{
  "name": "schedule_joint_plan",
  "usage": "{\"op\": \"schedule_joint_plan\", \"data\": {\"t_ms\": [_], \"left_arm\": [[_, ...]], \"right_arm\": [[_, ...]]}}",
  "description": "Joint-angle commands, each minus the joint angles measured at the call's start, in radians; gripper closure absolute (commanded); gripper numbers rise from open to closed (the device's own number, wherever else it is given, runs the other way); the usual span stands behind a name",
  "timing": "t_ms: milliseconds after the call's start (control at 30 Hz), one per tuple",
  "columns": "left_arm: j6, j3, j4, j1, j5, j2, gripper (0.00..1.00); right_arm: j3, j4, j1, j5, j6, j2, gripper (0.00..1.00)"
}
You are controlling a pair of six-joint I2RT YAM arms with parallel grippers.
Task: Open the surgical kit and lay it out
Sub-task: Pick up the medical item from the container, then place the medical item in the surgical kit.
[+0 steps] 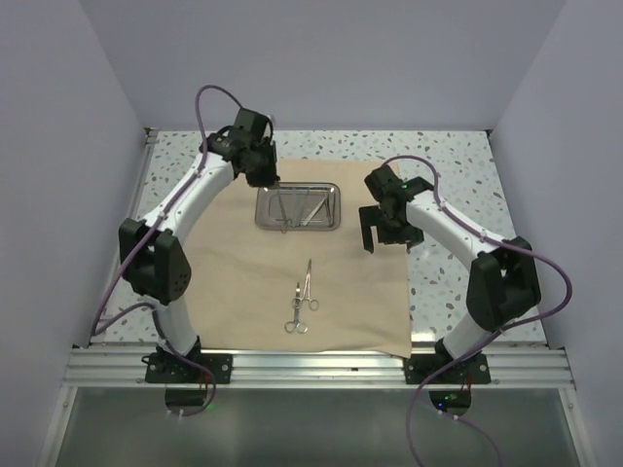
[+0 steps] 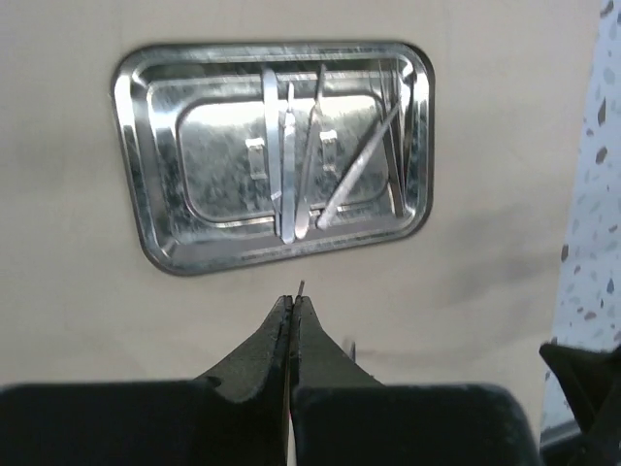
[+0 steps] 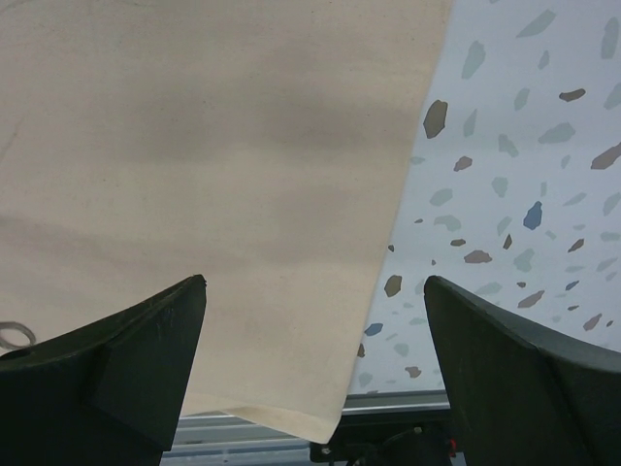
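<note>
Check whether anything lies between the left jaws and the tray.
The tip of a thin metal instrument held in the jaws does. In the left wrist view, only this tip and bare cloth lie between the shut left jaws and the near rim of the tray. The scissors lie apart on the cloth, nearer the arm bases.

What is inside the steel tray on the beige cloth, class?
Several thin silver instruments lie inside the steel tray, close together, one of them slanted. Where they overlap, the lower parts are covered, and reflections off the metal blur the exact count.

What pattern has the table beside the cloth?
The table is pale with scattered grey, brown and blue flecks; clearest in the right wrist view.
</note>
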Motion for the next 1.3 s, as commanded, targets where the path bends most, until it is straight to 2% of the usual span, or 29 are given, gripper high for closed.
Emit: {"op": "schedule_joint_plan", "data": {"t_ms": [0,200,333,433,567,800,900,1000,1100,1133,1167,1200,1233,1267], "left_arm": [[-0.003,-0.163,0.047,-0.071,0.098,-0.127,1.0],[-0.083,-0.466,0.164,-0.214,0.235,-0.313,1.0],[-0.089,-0.562,0.211,-0.301,0.284,-0.359,1.0],[-0.062,-0.602,0.242,-0.32,0.322,-0.381,1.0],[0.016,-0.585,0.221,-0.325,0.336,-0.355,1.0],[0.188,-0.513,0.081,-0.325,0.336,-0.189,1.0],[0.228,-0.508,0.043,-0.325,0.29,-0.135,1.0],[0.216,-0.476,0.023,-0.322,0.186,-0.083,1.0],[0.173,-0.407,-0.01,-0.323,0.074,-0.034,0.7],[0.159,-0.387,-0.017,-0.322,0.019,-0.028,0.55],[0.147,-0.367,-0.028,-0.323,-0.001,-0.022,0.5],[0.127,-0.331,-0.031,-0.322,-0.017,-0.017,0.39],[0.121,-0.315,-0.031,-0.323,-0.039,-0.017,0.34],[0.113,-0.297,-0.034,-0.323,-0.05,-0.019,0.32]], "right_arm": [[-0.013,0.013,-0.006,-0.021,-0.003,-0.052,0.01],[-0.033,0.017,-0.006,-0.03,-0.001,-0.057,0.02],[-0.047,0.02,-0.006,-0.029,0.0,-0.069,0.01],[-0.06,0.022,-0.006,-0.03,0.002,-0.08,0.02],[-0.079,0.023,-0.006,-0.032,0.003,-0.092,0.02],[-0.083,0.016,-0.006,-0.015,0.0,-0.104,0.02],[-0.086,0.014,-0.004,-0.01,-0.001,-0.11,0.01],[-0.09,0.016,-0.004,-0.009,0.0,-0.112,0.02],[-0.074,0.02,-0.004,-0.015,0.002,-0.104,0.02],[-0.068,0.023,-0.006,-0.018,0.003,-0.104,0.01],[-0.059,0.031,-0.004,-0.03,0.005,-0.1,0.02],[-0.032,0.037,-0.006,-0.036,0.005,-0.091,0.02],[-0.01,0.039,-0.004,-0.044,0.005,-0.081,0.02],[0.011,0.043,-0.004,-0.055,0.005,-0.071,0.02]]}}
